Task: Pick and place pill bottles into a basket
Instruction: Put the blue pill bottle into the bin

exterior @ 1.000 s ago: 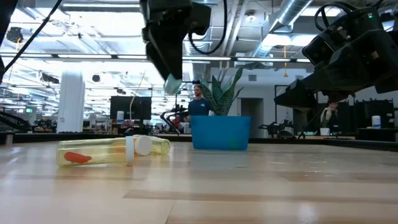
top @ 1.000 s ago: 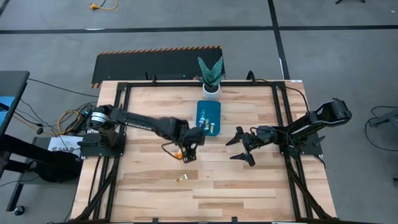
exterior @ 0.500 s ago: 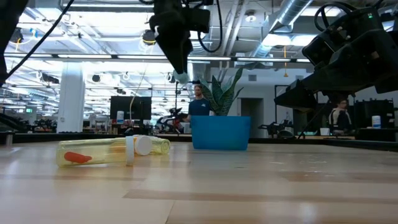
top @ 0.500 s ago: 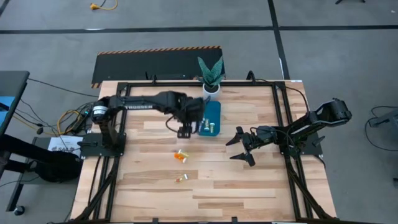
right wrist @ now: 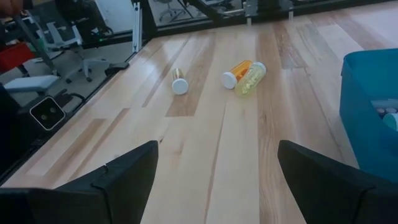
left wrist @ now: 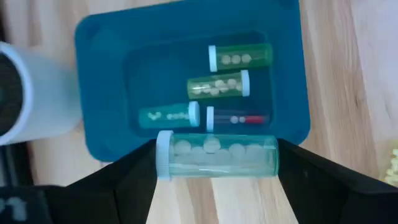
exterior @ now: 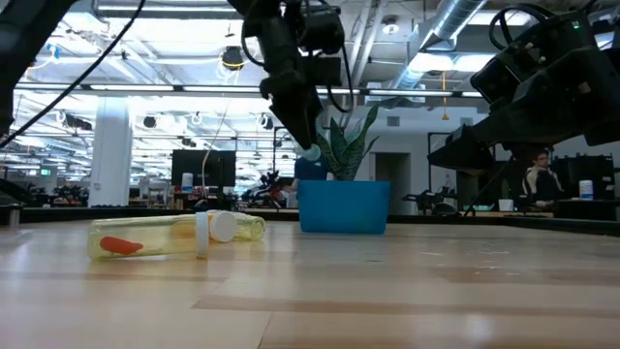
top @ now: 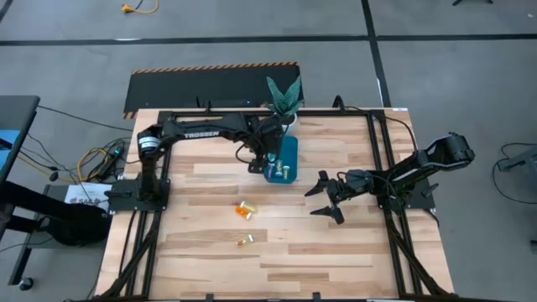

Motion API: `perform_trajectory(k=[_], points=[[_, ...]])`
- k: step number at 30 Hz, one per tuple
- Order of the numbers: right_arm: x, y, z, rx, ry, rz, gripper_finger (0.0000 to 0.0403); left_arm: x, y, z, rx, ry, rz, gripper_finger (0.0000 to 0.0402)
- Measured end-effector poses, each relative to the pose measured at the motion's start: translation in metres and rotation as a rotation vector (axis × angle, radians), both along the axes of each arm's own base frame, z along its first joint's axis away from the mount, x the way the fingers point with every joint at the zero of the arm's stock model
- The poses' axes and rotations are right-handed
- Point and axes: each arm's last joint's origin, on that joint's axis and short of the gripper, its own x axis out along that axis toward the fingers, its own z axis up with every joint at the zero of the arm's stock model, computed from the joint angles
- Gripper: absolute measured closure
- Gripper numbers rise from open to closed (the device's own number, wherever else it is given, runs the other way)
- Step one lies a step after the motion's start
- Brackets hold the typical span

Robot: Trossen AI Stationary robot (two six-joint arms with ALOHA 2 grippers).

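Note:
The teal-blue basket sits in front of the white plant pot and holds several pill bottles lying on their sides. My left gripper hovers over the basket's left rim, shut on a pale green pill bottle. An orange bottle and a yellow bottle lie side by side on the wood, and a third lies nearer the front edge. My right gripper hangs open above the table, right of the middle, with nothing between its fingers. My left gripper pinches the pale green bottle lengthwise, one finger against its pale cap and the other against its bottom end. The fingers slant steeply down from above. The bottle lies level between them, lifted clear above the basket's rim.
A white pot with a green plant stands at the far edge, right behind the basket. Black frame rails run along the table's sides. Bare wood stretches across the near half of the table. A person sits in the room beyond.
My left gripper has carried the pale green bottle from above the loose orange and yellow bottles toward the far edge and right, to the basket, rolling about its wrist on the way. The bottle stays clamped and clear of the table.

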Motion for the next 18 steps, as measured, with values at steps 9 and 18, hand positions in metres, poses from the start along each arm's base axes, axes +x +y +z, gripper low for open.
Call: perform_trajectory(k=[9,18], points=[[0.001,-0.011,-0.001,-0.042,0.0,-0.043,0.0076,0.03,0.01,-0.024,0.016,0.011,-0.036,0.0122],[0.001,-0.026,-0.003,-0.043,0.023,-0.116,0.0076,0.053,0.032,-0.036,0.015,0.077,-0.047,0.0122]])
